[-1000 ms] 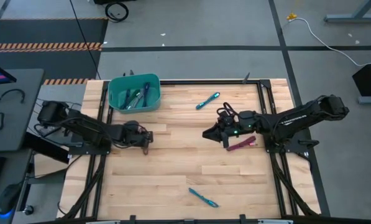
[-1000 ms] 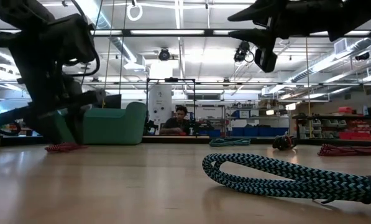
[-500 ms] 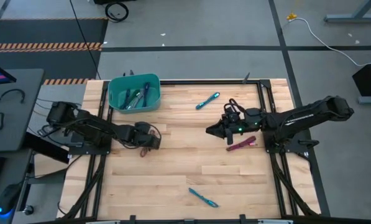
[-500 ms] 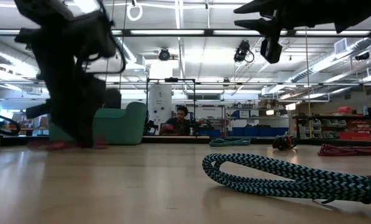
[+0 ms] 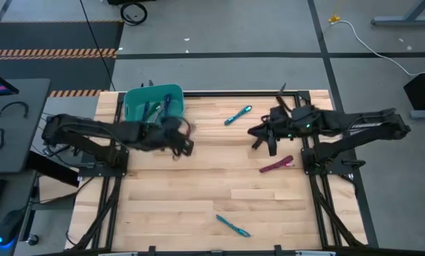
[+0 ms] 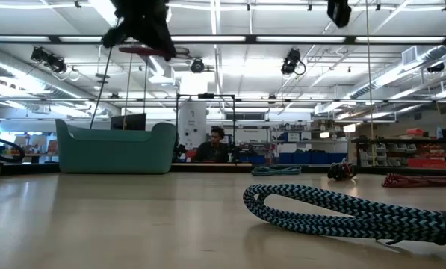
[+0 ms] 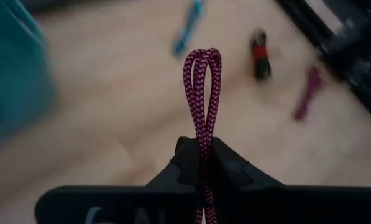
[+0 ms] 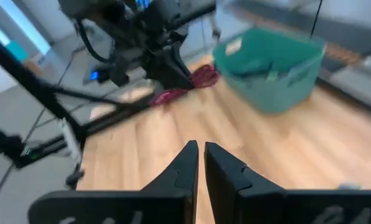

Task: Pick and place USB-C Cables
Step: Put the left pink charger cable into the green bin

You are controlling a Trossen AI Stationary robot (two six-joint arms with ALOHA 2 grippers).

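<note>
My left gripper [image 5: 183,145] hangs high over the table just right of the teal bin [image 5: 153,107], shut on a maroon braided cable bundle [image 7: 202,74]. In the low view that bundle [image 6: 145,51] shows far above the wood. My right gripper [image 8: 201,155] is raised over the far right of the table [image 5: 258,135]. Its fingers are shut to a thin slit with nothing between them. A black-red bundle [image 7: 260,56], a teal one [image 5: 238,115] and a purple one [image 5: 276,165] lie flat on the table near it. My left gripper pinches the maroon bundle between its two fingers partway along its length [image 7: 204,152]. The bundle runs along the fingers, and its looped end [image 7: 202,59] sticks out past the fingertips. It is lifted clear of the table.
The bin holds several cable bundles. Another teal braided bundle [image 5: 232,226] lies by the near edge, large in the low view [image 6: 342,213]. Bare wood lies between the two arms. A person sits in the room behind the table [image 6: 217,146].
My left gripper has taken hold of the maroon bundle at the table's left. It has lifted the bundle clear, going up and toward the far edge beside the bin. My right gripper has risen and drawn back toward the far right.
</note>
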